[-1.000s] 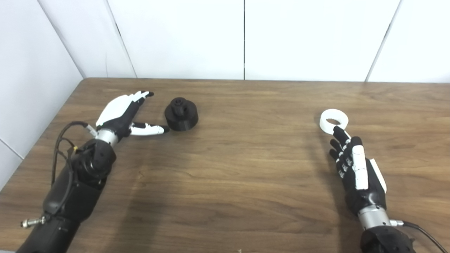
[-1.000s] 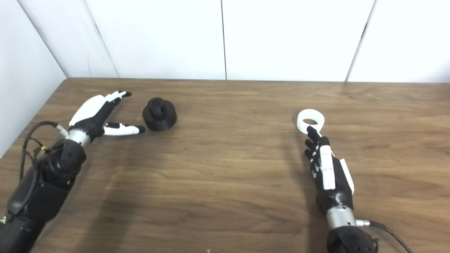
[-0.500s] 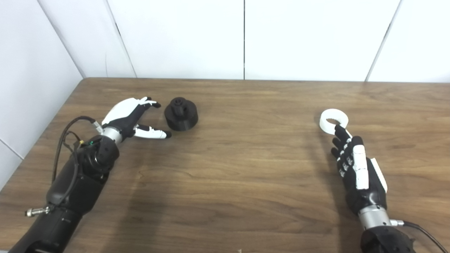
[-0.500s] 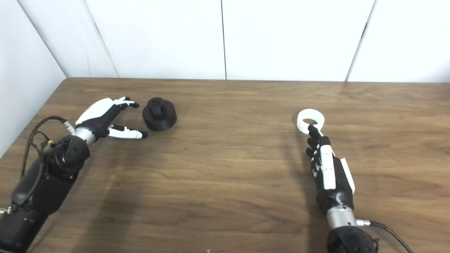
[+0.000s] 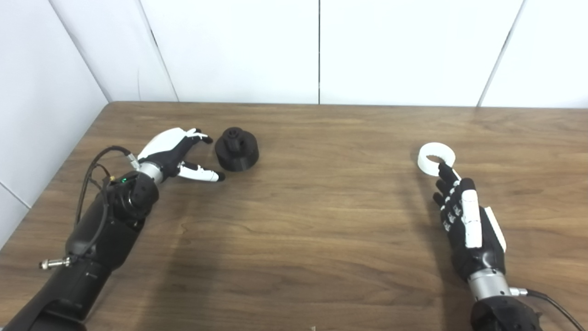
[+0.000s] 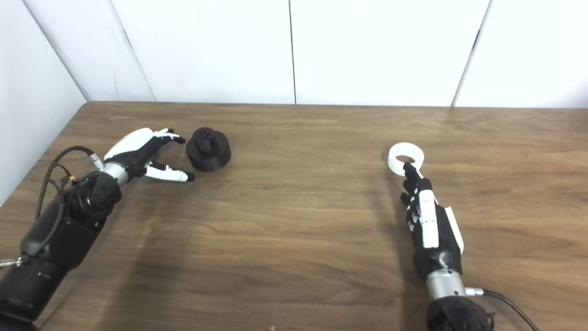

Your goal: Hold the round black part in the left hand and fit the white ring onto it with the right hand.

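1. Setup looks like the pre-grasp stage: round black part [image 5: 237, 149] sits flat on the desk [image 5: 312, 220] over on the left, knob side up, nothing holding it yet.
2. Left hand [image 5: 177, 155] is right beside it with fingers [image 5: 200, 173] spread wide around the near side, not touching as far as I can see. My guess is it's lined up to wrap around the body, so the top stays free for the ring.
3. White ring [image 5: 436, 158] lies flat on the right side, well apart from the black part.
4. Right hand [image 5: 466, 230] lies stretched toward it, fingers [image 5: 445, 174] straight and fairly close together, holding nothing. One tip overlaps the ring's near edge; can't tell if it's actually touching.
5. Desk is brown wood grain, otherwise bare around the 2 pieces.
6. Room is just plain white wall panels [image 5: 229, 50] behind, with a corner on the left.
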You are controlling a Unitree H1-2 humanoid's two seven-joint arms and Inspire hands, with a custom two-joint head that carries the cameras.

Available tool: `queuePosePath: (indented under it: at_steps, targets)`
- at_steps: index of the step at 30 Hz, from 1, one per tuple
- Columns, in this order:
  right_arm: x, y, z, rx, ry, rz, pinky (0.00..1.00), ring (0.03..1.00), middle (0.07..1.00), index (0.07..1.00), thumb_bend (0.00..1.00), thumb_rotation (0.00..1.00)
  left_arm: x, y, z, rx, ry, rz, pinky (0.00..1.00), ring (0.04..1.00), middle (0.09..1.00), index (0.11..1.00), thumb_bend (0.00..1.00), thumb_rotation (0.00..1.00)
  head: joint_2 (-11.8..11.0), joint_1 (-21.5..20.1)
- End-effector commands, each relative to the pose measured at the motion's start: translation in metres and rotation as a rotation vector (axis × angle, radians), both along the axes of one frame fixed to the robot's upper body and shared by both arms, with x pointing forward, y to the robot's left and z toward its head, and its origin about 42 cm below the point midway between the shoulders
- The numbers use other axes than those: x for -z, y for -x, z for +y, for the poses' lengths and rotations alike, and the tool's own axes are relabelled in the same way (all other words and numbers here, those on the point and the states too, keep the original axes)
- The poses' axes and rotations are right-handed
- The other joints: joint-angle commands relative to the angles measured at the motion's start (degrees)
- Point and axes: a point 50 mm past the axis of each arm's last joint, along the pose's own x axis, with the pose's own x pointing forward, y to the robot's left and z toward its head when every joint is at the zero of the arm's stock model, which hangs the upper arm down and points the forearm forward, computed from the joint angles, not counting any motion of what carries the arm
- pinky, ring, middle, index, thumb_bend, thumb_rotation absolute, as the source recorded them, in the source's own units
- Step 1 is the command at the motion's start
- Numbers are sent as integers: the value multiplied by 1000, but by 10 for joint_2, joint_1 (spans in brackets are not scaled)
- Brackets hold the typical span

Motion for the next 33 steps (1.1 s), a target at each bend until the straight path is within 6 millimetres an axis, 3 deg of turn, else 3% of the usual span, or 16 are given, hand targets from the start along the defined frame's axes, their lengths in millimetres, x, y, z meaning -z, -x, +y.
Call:
queuePosePath:
  at_steps: [1, 13, 21, 33]
  targets:
    - [-5, 6, 6, 14, -36, -52, 976, 975, 965, 918, 526, 1000, -36, -19, 3, 9, -35, -124, 930, 1000, 1000, 856, 938, 454, 1, 0]
    - [-3, 10, 3, 37, -29, -52, 956, 967, 959, 916, 527, 1000, -33, -35, -2, 7, -35, -121, 930, 1000, 997, 842, 942, 425, -2, -8]
    - [-1, 13, 2, 43, -24, -51, 954, 964, 953, 913, 530, 1000, -34, -44, -6, 28, -38, -118, 920, 1000, 999, 826, 965, 488, -3, -11]
    - [0, 14, 2, 52, -23, -53, 955, 967, 957, 916, 524, 1000, -32, -46, -17, 53, -43, -135, 899, 1000, 997, 867, 964, 480, -3, -15]
